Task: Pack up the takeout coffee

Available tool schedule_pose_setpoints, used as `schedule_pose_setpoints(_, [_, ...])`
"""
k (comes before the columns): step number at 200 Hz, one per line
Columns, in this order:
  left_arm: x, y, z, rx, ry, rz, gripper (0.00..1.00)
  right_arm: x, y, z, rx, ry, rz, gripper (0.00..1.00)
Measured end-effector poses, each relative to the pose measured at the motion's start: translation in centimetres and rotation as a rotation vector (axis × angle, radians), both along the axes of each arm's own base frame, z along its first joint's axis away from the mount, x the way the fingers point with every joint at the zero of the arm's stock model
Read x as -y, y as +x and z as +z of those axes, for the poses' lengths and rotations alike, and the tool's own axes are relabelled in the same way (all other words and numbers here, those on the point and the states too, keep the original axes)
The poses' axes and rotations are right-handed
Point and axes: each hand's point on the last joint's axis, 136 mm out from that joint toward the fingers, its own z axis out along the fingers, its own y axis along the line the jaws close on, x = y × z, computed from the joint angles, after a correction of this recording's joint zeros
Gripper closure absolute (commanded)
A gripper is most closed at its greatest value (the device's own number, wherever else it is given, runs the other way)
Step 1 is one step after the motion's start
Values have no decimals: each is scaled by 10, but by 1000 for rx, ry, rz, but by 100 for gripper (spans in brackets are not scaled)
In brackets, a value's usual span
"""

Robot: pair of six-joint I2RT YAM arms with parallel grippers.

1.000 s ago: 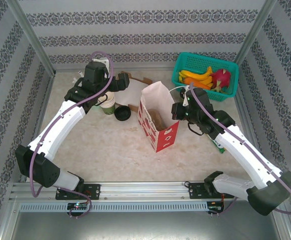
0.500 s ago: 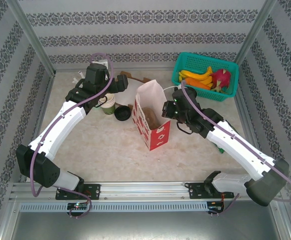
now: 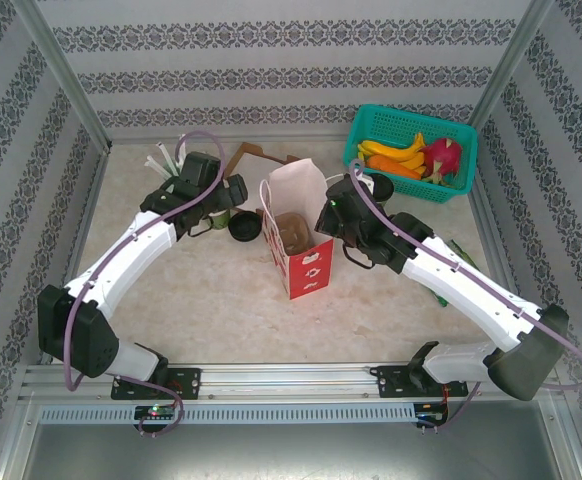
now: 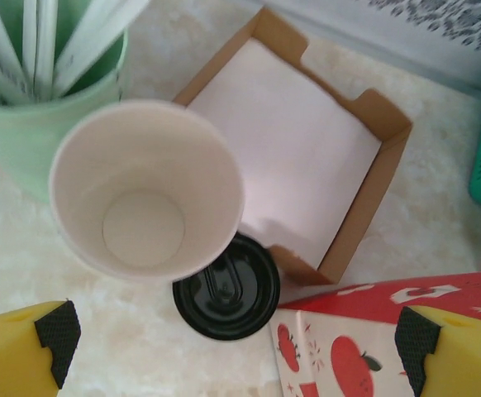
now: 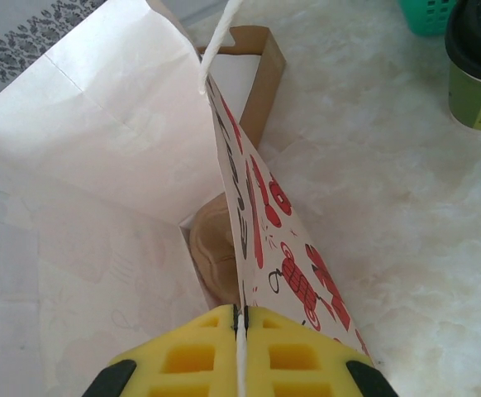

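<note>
The white-and-black left arm [image 3: 131, 245] reaches forward, and its yellow-padded left tool [image 4: 236, 347] points down with jaws spread wide. The right arm [image 3: 471, 290] stretches inward, its right tool [image 5: 239, 318] pinched tight on the rim of a red-and-white paper bag [image 5: 290, 273].

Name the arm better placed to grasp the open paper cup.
Left: the left gripper hangs open directly above the paper cup, by the black lid; the right gripper is shut on the red paper bag.
</note>
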Motion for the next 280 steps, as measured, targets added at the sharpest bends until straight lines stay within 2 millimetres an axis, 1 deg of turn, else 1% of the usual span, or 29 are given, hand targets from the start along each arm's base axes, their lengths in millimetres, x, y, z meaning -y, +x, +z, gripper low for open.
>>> schedule_pose_setpoints(21, [8, -10, -22, -70, -65, -2, 0, 2, 2, -1, 1, -2, -17, 100])
schedule_pose_setpoints(35, [16, -11, -30, -100, -106, -14, 0, 1, 2, -1, 1, 2, -24, 100])
schedule_pose_setpoints(58, [29, -4, -39, -124, -155, -33, 0, 0, 4, -1, 1, 6, -26, 100])
schedule_pose_setpoints(82, [40, 9, -48, -143, -180, -48, 0, -1, 5, -1, 3, 8, -27, 100])
schedule_pose_setpoints(102, [47, 20, -51, -147, -188, -57, 0, -2, 6, 0, 7, 12, -27, 98])
schedule_pose_setpoints(119, [52, 27, -49, -143, -197, -64, 0, -2, 6, 0, 8, 12, -26, 94])
schedule_pose_setpoints(144, [57, 37, -47, -131, -206, -70, 0, -2, 7, 0, 10, 11, -18, 86])
schedule_pose_setpoints(168, [59, 41, -51, -137, -205, -70, 1, -4, 7, -1, 2, 10, 10, 79])
schedule_pose_setpoints(191, [59, 42, -54, -145, -202, -65, 1, -6, 7, -6, -14, -2, 40, 70])
schedule_pose_setpoints(208, [56, 43, -54, -140, -196, -51, 0, -3, 7, -9, -25, -19, 64, 56])
schedule_pose_setpoints(223, [53, 44, -54, -135, -188, -35, 1, -1, 6, -11, -33, -34, 105, 52])
schedule_pose_setpoints(233, [52, 44, -53, -130, -184, -30, 0, 1, 5, -11, -35, -47, 137, 46])
schedule_pose_setpoints(244, [51, 44, -50, -124, -183, -28, 1, 4, 4, -7, -29, -51, 161, 37])
schedule_pose_setpoints(247, [51, 44, -49, -121, -182, -26, 0, 5, 3, -6, -23, -59, 176, 33])
schedule_pose_setpoints(266, [48, 44, -42, -102, -181, -19, 1, 11, -4, 9, 12, -59, 242, 15])
schedule_pose_setpoints(268, [48, 44, -41, -100, -181, -19, 0, 11, -5, 11, 15, -60, 249, 12])
schedule_pose_setpoints(270, [48, 44, -40, -98, -182, -19, 1, 11, -6, 13, 17, -54, 251, 5])
schedule_pose_setpoints(271, [48, 43, -40, -98, -182, -18, 1, 12, -6, 15, 20, -54, 258, 4])
schedule_pose_setpoints(280, [46, 42, -37, -89, -182, -13, 1, 12, -9, 25, 43, -55, 295, 2])
